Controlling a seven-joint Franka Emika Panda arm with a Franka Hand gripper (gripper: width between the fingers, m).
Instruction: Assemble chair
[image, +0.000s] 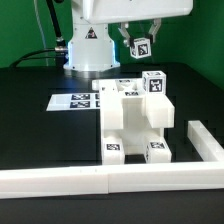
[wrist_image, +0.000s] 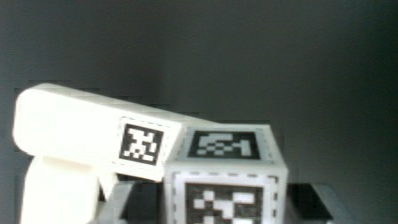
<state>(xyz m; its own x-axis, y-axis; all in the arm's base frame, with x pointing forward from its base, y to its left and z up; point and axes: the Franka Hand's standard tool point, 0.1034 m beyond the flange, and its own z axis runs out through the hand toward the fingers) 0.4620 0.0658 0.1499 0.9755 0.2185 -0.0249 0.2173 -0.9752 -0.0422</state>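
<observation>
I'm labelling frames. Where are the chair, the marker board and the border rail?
chair (image: 135, 120): exterior view, white front face.
marker board (image: 75, 101): exterior view, printed tags.
border rail (image: 60, 180): exterior view, long front bar.

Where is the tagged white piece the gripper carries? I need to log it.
In the exterior view, the tagged piece is held in the gripper, above the table, up behind the chair, toward the view's right.

I am seeing the wrist view blurring the small matte-white tagged plastic chair piece (wrist_image: 222, 170), its lower part being cut off.
</observation>
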